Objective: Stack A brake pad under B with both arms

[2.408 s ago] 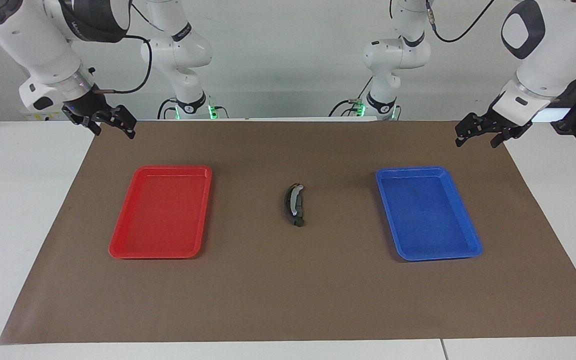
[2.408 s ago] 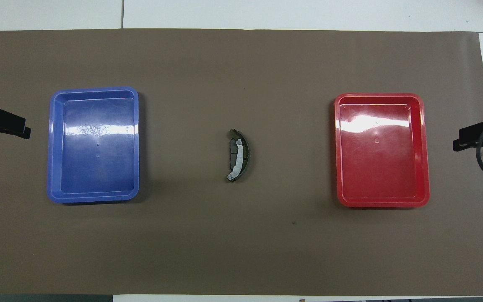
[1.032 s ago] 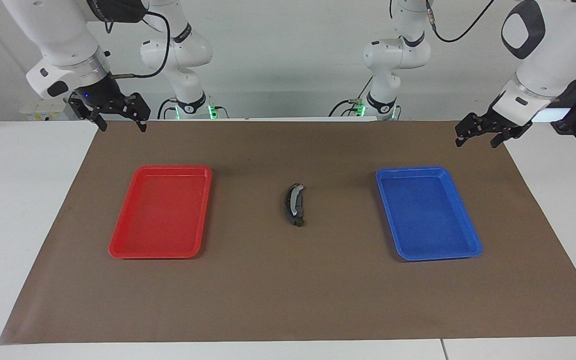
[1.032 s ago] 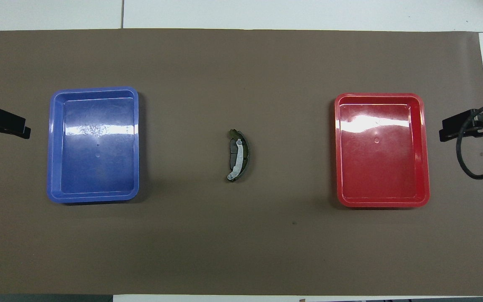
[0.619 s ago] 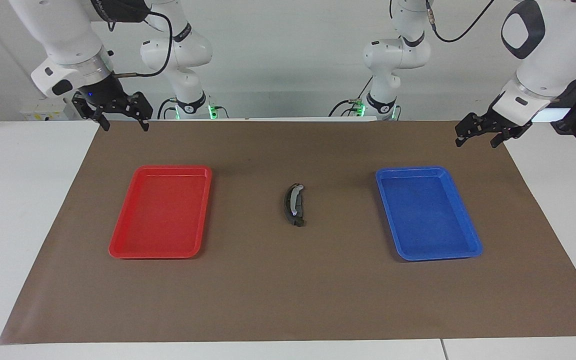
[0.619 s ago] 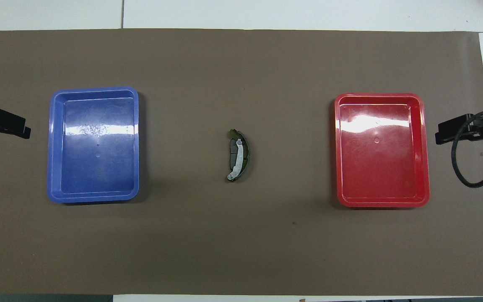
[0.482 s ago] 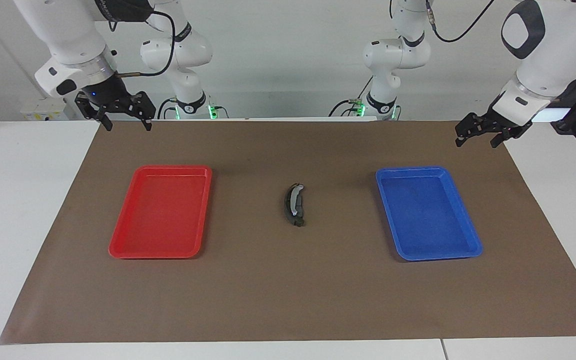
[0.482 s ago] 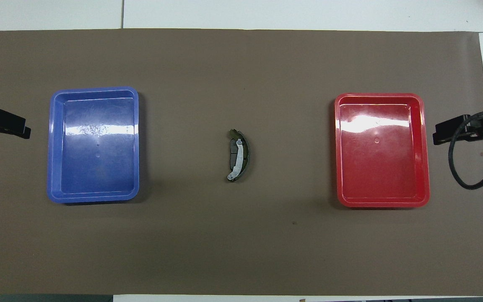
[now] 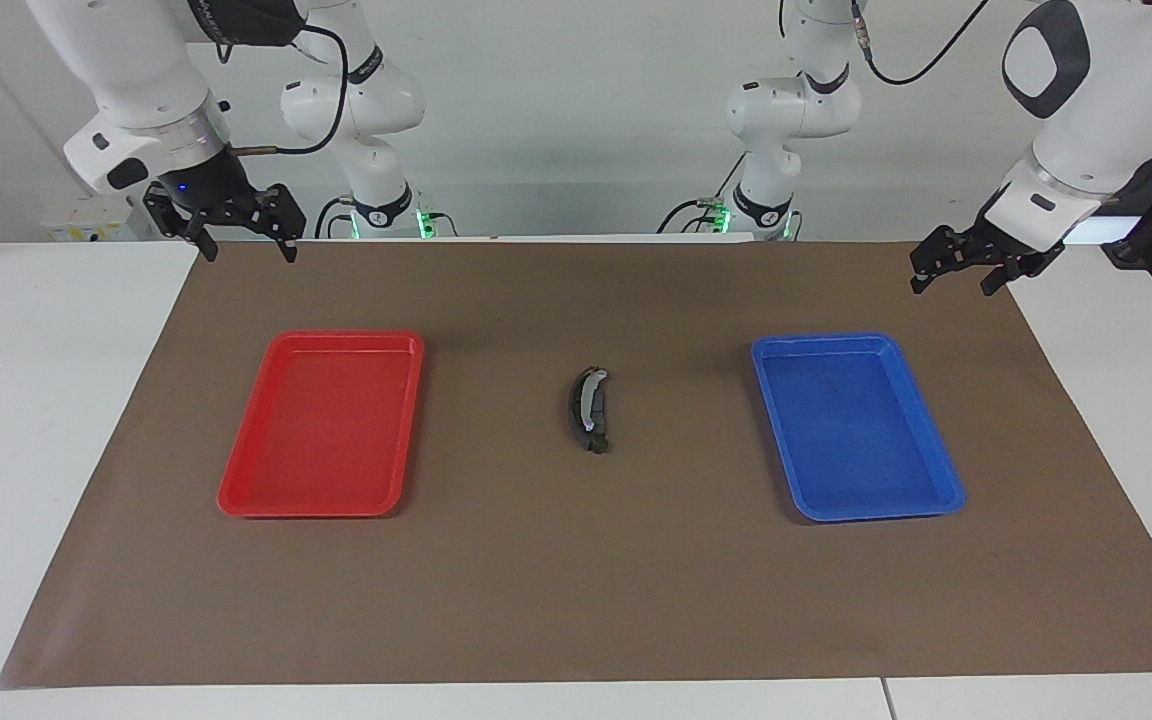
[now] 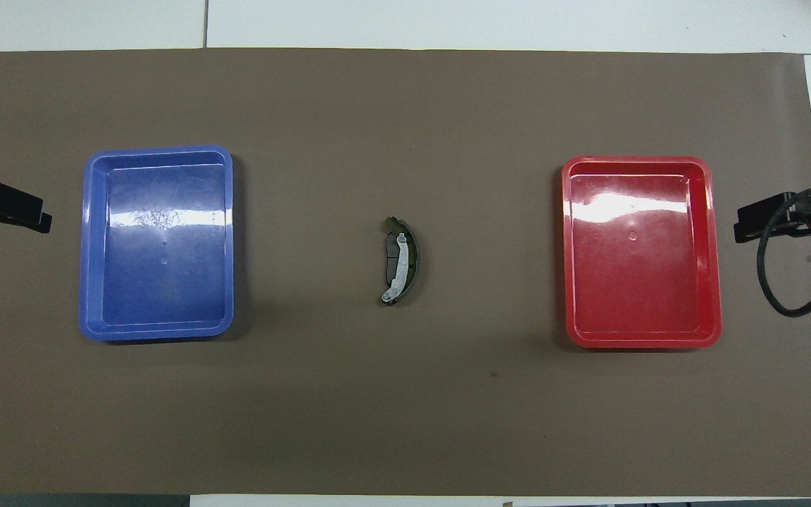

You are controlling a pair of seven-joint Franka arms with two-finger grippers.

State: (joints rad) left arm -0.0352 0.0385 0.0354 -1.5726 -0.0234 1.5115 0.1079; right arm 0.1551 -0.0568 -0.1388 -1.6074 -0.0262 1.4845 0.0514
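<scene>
The long crescent brake shoe B (image 9: 588, 411) (image 10: 411, 262) lies on the brown mat midway between the two trays, its silvery strip (image 10: 397, 271) up. The short dark grey A brake pad (image 10: 392, 253) shows at the crescent's inner curve, partly covered by the strip. In the facing view it cannot be told apart from B. My right gripper (image 9: 247, 250) (image 10: 764, 222) is open and empty, up in the air over the mat's edge at the right arm's end. My left gripper (image 9: 952, 285) (image 10: 8, 213) is open and empty, over the mat's edge at the left arm's end, waiting.
An empty red tray (image 9: 236, 490) (image 10: 709, 253) lies toward the right arm's end. An empty blue tray (image 9: 936, 450) (image 10: 87, 246) lies toward the left arm's end. Two smaller white arms with green-lit bases (image 9: 386, 215) stand at the robots' edge.
My right gripper has risen and swung toward the table's middle, then drifted slightly back in the last half second. The left gripper and the pads have not moved.
</scene>
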